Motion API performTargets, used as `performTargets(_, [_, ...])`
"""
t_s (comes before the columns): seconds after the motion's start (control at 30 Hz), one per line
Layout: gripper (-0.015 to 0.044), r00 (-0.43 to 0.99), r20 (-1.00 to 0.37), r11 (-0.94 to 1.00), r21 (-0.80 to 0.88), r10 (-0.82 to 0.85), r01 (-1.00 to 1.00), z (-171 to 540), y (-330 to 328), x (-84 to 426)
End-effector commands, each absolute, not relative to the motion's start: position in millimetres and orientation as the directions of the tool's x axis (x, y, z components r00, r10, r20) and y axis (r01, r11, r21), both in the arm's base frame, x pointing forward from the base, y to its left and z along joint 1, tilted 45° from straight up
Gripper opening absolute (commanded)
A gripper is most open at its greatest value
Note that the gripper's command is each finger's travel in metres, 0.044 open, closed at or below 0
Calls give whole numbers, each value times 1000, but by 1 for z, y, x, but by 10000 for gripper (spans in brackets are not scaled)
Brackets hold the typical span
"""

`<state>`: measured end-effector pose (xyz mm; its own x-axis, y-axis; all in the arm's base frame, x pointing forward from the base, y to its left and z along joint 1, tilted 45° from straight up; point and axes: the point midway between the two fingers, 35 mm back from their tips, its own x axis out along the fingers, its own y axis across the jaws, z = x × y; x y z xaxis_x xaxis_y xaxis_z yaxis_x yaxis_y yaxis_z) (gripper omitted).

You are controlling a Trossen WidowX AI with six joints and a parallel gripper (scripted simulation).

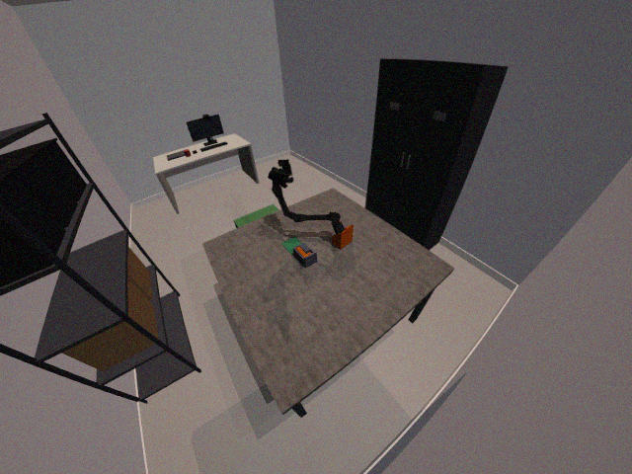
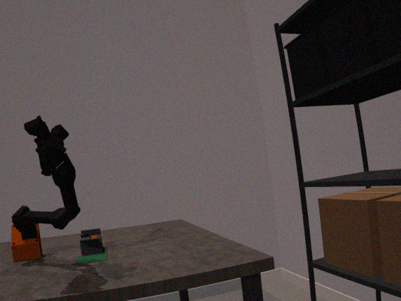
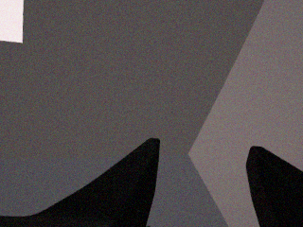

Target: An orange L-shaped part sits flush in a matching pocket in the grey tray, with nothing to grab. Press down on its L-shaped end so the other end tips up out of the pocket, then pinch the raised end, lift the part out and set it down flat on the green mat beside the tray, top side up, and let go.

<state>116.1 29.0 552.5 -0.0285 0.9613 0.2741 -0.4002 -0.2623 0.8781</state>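
The orange L-shaped part [image 1: 304,253] [image 2: 94,237] sits in the pocket of the grey tray [image 1: 310,261] [image 2: 91,248]. It looks level, but it is too small in view to tell whether it is fully flush. The green mat [image 1: 289,245] [image 2: 92,258] lies beside the tray, with nothing seen on it. My gripper [image 3: 204,151] is raised high above the table, well away from the tray and pointing up. Its fingers stand partly open with nothing between them. The wrist view shows only wall and ceiling surfaces and a white panel, not the part or tray.
The arm's orange base block [image 1: 342,238] [image 2: 27,249] stands on the table [image 1: 326,316] [image 2: 181,246] beside the tray. Shelving [image 2: 296,155], a black cabinet [image 1: 424,142] and a white desk [image 1: 201,151] stand away from the table.
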Motion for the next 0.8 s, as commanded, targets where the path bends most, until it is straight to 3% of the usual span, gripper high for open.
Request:
performTargets(0.0, [180, -28, 256, -244, 873, 966, -422, 552, 35, 104])
performTargets(0.27, [180, 66, 140, -78, 817, 988, -571, 544, 71, 68])
performTargets(0.43, [180, 270, -57, 229, 708, 961, -667, 516, 136, 45])
performTargets(0.6, [180, 480, -240, 522, 568, 844, -635, 472, 197, 60])
performTargets(0.77, [180, 580, -352, 675, 468, 734, -570, 437, 223, 88])
